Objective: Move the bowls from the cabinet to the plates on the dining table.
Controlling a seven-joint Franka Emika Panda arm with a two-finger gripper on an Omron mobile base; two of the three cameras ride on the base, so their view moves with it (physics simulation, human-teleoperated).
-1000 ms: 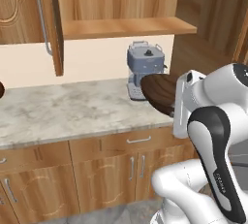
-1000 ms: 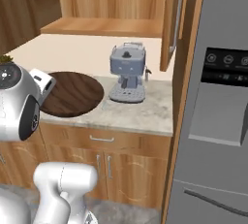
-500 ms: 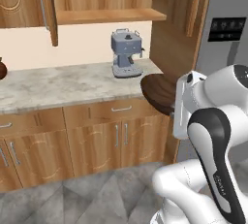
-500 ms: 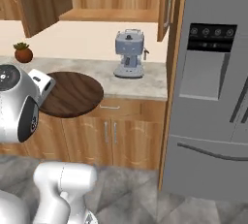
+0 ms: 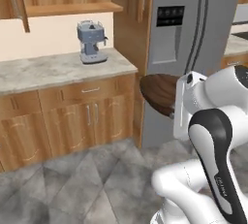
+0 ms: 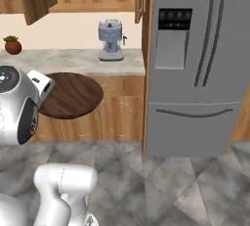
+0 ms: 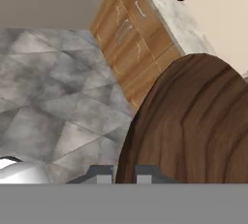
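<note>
My end effector (image 7: 121,173) is clenched on the rim of the dark brown bowl (image 6: 72,95), carried level at chest height above the floor (image 5: 72,179), beside the bench (image 6: 73,59).

arm folded, claw (image 7: 125,173) clamped tight

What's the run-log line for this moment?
phase: carrying | end effector: shut on dark brown bowl | bowl: off the counter, over floor | nearby: coffee machine on marble counter, fridge | plates: not reached
</note>
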